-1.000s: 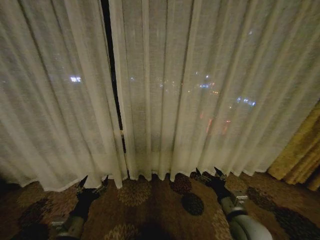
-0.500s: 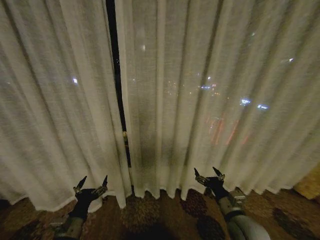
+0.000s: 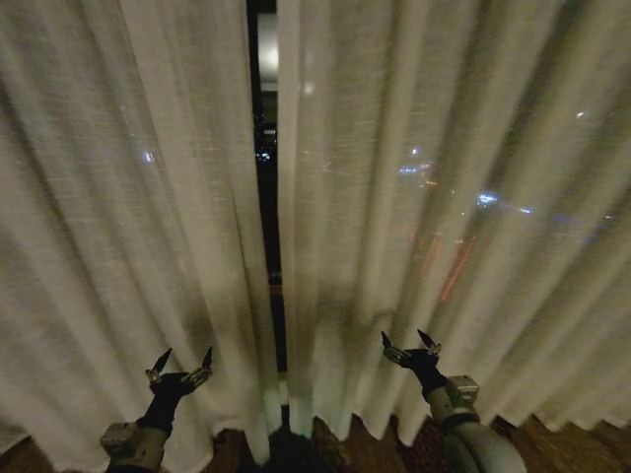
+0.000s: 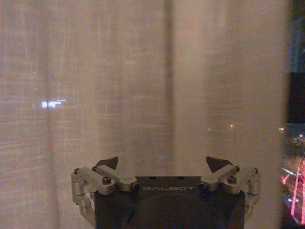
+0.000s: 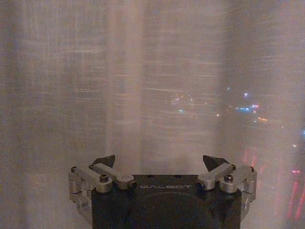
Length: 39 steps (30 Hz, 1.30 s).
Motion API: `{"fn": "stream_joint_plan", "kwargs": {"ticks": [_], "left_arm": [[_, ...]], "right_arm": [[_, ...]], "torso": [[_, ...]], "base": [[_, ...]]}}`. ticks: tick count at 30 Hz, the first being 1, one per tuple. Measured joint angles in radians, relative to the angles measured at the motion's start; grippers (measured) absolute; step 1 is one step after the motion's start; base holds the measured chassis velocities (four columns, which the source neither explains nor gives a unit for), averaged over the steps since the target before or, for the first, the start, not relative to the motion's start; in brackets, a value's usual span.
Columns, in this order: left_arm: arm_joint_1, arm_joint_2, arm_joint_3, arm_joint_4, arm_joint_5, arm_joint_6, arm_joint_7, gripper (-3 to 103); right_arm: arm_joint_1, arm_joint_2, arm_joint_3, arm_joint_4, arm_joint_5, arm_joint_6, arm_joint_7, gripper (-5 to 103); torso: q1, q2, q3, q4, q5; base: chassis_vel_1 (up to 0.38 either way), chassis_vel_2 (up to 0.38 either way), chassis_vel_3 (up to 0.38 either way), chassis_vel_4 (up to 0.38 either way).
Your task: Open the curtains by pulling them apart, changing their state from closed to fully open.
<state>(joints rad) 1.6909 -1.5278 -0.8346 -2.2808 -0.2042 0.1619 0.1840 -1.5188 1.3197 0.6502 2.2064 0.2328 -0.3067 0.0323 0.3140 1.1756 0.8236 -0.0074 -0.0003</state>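
Two sheer off-white curtains hang before me, the left panel [image 3: 128, 227] and the right panel [image 3: 444, 197], with a narrow dark gap [image 3: 264, 197] between them showing night lights. My left gripper [image 3: 181, 363] stands open low in front of the left panel [image 4: 119, 86], nothing between its fingers. My right gripper [image 3: 410, 347] is open too, just short of the right panel [image 5: 157, 71], close to its inner pleats. Neither gripper holds fabric.
Patterned dark carpet [image 3: 385, 451] shows under the curtain hems at the bottom. City lights [image 3: 483, 200] glimmer through the right panel. A window frame edge [image 3: 266, 49] shows in the gap at the top.
The whole picture has shifted: the camera has come closer to the curtains, which now take up nearly the whole view, and the golden drape has left the right edge. Both grippers stay open.
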Motion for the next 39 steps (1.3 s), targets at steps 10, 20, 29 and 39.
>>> {"fn": "stream_joint_plan", "kwargs": {"ticks": [10,20,29,39], "left_arm": [[0.003,-0.004,0.001,0.011,0.002,-0.003,0.000,100],[0.007,-0.005,-0.005,0.012,0.002,-0.003,0.000,100],[0.006,-0.010,-0.005,0.005,0.003,-0.002,0.000,100],[0.013,-0.020,-0.006,-0.008,0.008,-0.001,-0.001,100]], "right_arm": [[-0.010,-0.005,0.003,-0.011,-0.001,0.003,0.002,100],[-0.008,-0.007,-0.029,-0.004,-0.001,0.002,0.001,100],[-0.014,-0.009,-0.050,0.013,-0.001,-0.012,-0.001,100],[-0.009,-0.020,-0.049,0.012,-0.007,-0.024,-0.011,100]], "torso": [[0.000,0.000,0.000,-0.0004,0.0010],[-0.001,0.000,0.000,-0.0001,0.0000],[0.000,0.000,0.000,-0.0002,0.0006],[0.000,0.000,0.000,-0.0002,0.0005]], "base": [[-0.097,0.135,0.116,-0.142],[0.015,-0.049,-0.024,0.043],[0.000,0.000,0.000,0.000],[0.000,0.000,0.000,0.000]]}}
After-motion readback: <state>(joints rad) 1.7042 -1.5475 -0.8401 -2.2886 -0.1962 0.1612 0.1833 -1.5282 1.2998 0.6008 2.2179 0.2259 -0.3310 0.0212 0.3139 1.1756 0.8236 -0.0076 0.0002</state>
